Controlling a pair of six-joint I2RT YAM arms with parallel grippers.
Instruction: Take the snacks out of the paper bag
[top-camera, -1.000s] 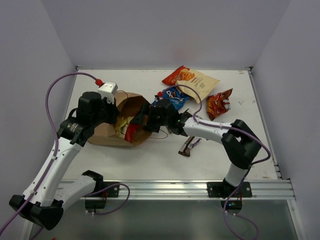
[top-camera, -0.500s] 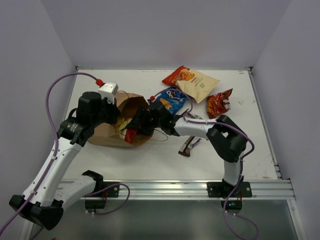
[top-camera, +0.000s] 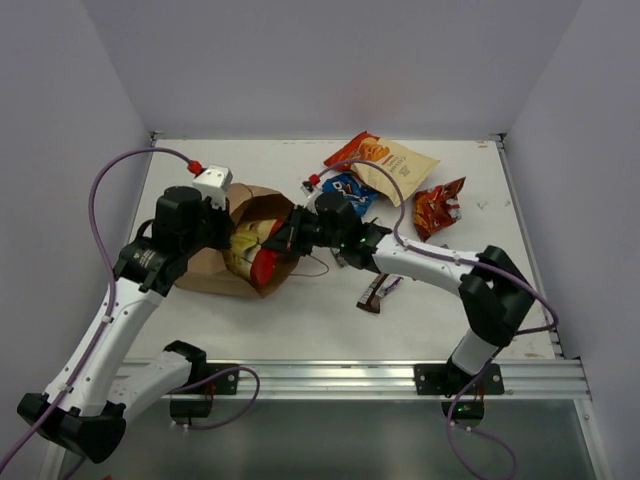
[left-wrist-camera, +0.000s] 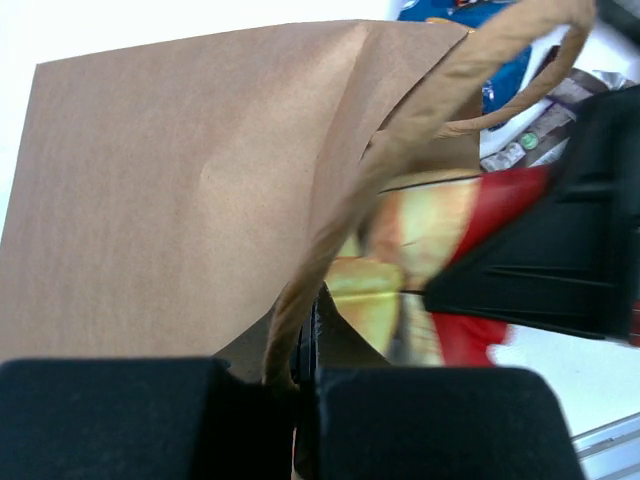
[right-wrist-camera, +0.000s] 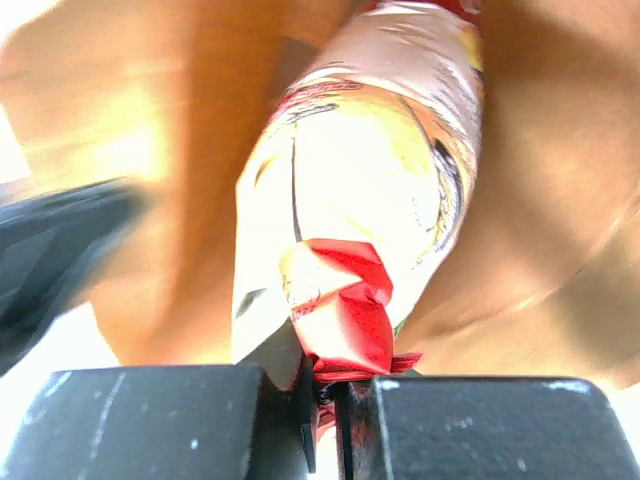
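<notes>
several glossy snack packets (top-camera: 395, 160) lie out; right gripper (right-wrist-camera: 325, 400) pinches a red-white chip bag (right-wrist-camera: 360, 200) inside the brown kraft paper bag (left-wrist-camera: 180, 180), itself clamped by left gripper (left-wrist-camera: 300, 375).

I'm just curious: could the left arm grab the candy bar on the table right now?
Probably not now: its fingers are shut on the bag, and the candy bar lies off to the side, by the right arm.

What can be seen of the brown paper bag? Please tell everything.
The paper bag is plain brown kraft paper with a thin twine handle. It lies on its side on the table, mouth open toward the right. The left pincer is shut on its rim by the handle. A red and yellow chip bag sticks out of the mouth, pinched by the right pincer.
</notes>
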